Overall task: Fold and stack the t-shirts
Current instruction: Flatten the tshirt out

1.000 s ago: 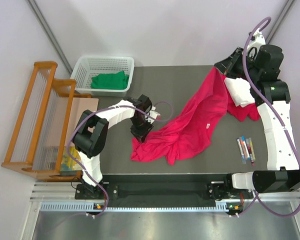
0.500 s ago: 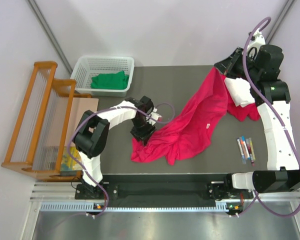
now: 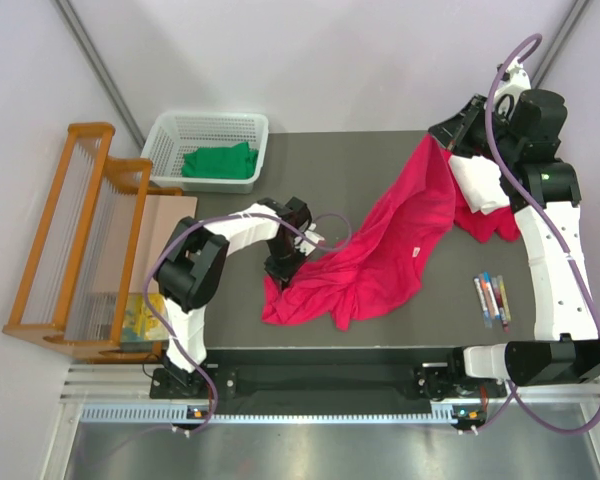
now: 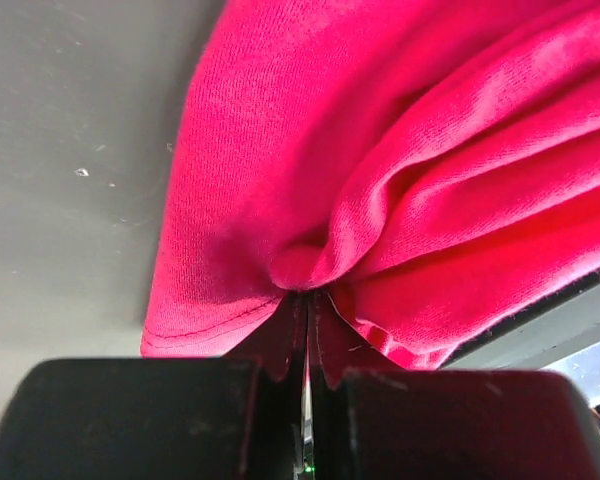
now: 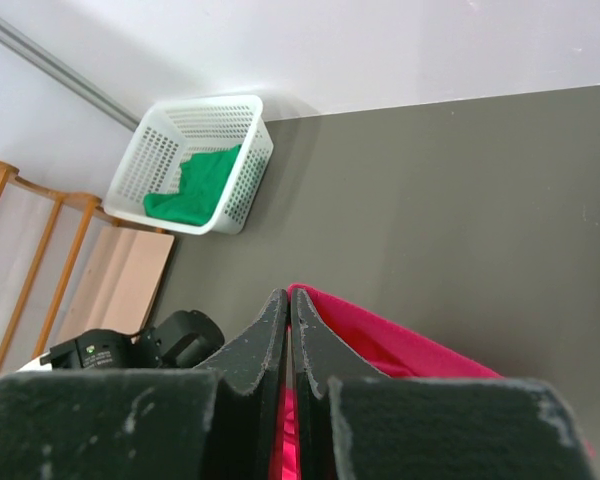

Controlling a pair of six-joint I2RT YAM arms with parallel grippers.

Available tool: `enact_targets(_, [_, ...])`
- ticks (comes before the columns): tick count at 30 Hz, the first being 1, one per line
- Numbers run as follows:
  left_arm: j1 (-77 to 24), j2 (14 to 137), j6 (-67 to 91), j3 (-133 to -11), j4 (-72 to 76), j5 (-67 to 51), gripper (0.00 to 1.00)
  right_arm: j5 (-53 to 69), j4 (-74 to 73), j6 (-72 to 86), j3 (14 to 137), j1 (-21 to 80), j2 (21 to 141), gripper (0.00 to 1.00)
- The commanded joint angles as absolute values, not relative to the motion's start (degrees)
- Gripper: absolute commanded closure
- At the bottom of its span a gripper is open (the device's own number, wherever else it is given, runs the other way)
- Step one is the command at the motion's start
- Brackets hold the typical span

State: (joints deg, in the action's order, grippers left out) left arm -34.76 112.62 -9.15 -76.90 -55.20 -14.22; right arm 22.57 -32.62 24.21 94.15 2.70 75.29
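A crimson-pink t-shirt [image 3: 380, 250] stretches in a crumpled diagonal across the dark table [image 3: 340, 170]. My right gripper [image 3: 445, 147] holds its far-right end up, jaws shut on the cloth [image 5: 400, 350] in the right wrist view [image 5: 290, 300]. My left gripper [image 3: 283, 272] is down at the shirt's near-left end. In the left wrist view [image 4: 308, 300] it is shut on a bunched fold near the hem [image 4: 380, 200]. A white t-shirt [image 3: 477, 183] lies rumpled beside the right arm. The green t-shirt [image 3: 220, 160] is in the basket.
The white lattice basket [image 3: 170, 135] stands at the back left corner, also seen in the right wrist view [image 5: 150, 160]. A wooden rack [image 3: 70, 240] stands off the table's left edge. Several coloured pens [image 3: 492, 298] lie near the front right.
My left gripper's jaws have closed on the pink shirt's near-left fold after standing open over it. The right gripper has kept its hold and place.
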Motion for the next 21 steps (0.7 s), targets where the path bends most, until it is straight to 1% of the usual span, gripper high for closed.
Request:
enact_targets(1, [-34.02,109.43,-8.53,-81.45,-54.22,-8.45,1.00,23.03,-30.76,23.73,95.45,2.11,75.32,1.00])
enact_targets(3, [-32.18,106.63,-7.91,-85.32,-55.36,-7.39,1.00,23.03,-31.29,23.82,96.32,2.02,75.41,1.00])
enact_targets(4, [-30.78,104.78,-7.56,-92.91,-56.85,-5.99,1.00,22.94,-31.46,23.64,96.85,1.93,75.32,1.00])
enact_targets(6, [-28.67,102.93,-7.29,-98.41,-59.06,-4.49,1.00,23.20,-31.46,23.73,97.55,1.93,75.15,1.00])
enact_targets(7, [-27.96,100.83,-7.29,-103.14,-59.50,-4.05,1.00,23.20,-31.46,23.99,97.73,2.02,74.71,1.00])
enact_targets(9, [-26.29,98.54,-6.94,-106.86,-60.21,-2.12,1.00,23.03,-31.64,23.82,98.09,2.02,74.18,1.00])
enact_targets(11, [-25.58,94.58,-7.21,-108.02,-59.51,-1.50,1.00,22.77,-31.73,23.38,98.00,2.02,73.30,1.00])
enact_targets(14, [-25.57,90.71,-7.56,-103.90,-60.90,-6.48,1.00,22.68,-31.73,23.38,97.30,1.93,73.04,1.00])
enact_targets(15, [-26.62,90.62,-8.08,-101.89,-63.26,-9.98,0.99,22.76,-31.64,23.38,96.86,2.02,73.04,1.00])
enact_targets(17, [-28.38,90.53,-8.70,-93.37,-65.12,-9.67,0.85,22.94,-31.64,23.55,96.59,1.93,73.21,1.00])
enact_targets(18, [-29.69,89.31,-8.88,-90.12,-65.56,-8.45,0.73,22.94,-31.64,23.47,96.59,1.93,73.30,1.00])
enact_targets(19, [-29.71,88.25,-9.14,-82.26,-63.13,-8.18,0.66,22.94,-31.73,23.29,96.59,1.93,73.39,1.00])
enact_targets(21, [-29.71,85.10,-10.37,-75.18,-59.61,-6.95,0.53,22.94,-31.64,23.29,96.68,2.02,73.48,1.00])
